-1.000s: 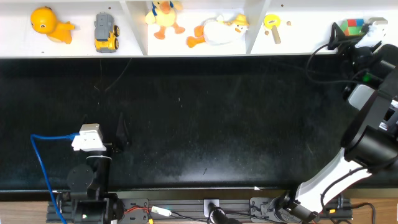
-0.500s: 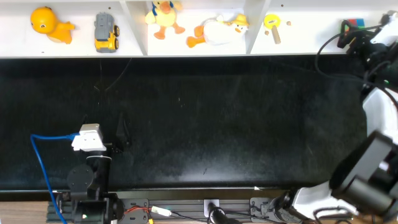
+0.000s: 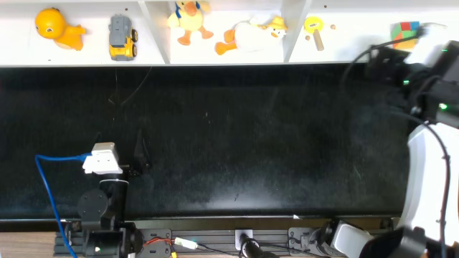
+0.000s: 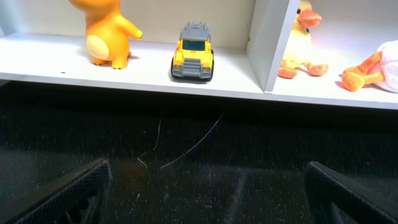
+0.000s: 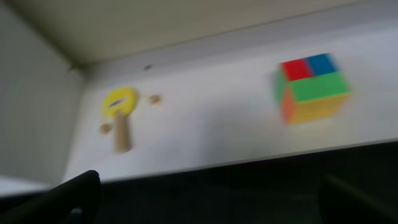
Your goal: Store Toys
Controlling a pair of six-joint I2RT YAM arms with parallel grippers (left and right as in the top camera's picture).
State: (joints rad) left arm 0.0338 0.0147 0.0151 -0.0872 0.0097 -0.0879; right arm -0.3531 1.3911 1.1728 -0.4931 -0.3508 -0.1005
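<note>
Backing away from the shelf, my right tool has uncovered the coloured cube. The cube stands free in the rightmost compartment, well apart from the yellow rattle beside the divider. That tool is spread wide, holding nothing, above the far edge of the black counter. My left tool sits near its base, also wide and empty, facing the toy truck and orange dinosaur figure.

Orange dinosaur figure, yellow truck (grey top), white shelf, black table — cube red, blue, green, orange.
</note>
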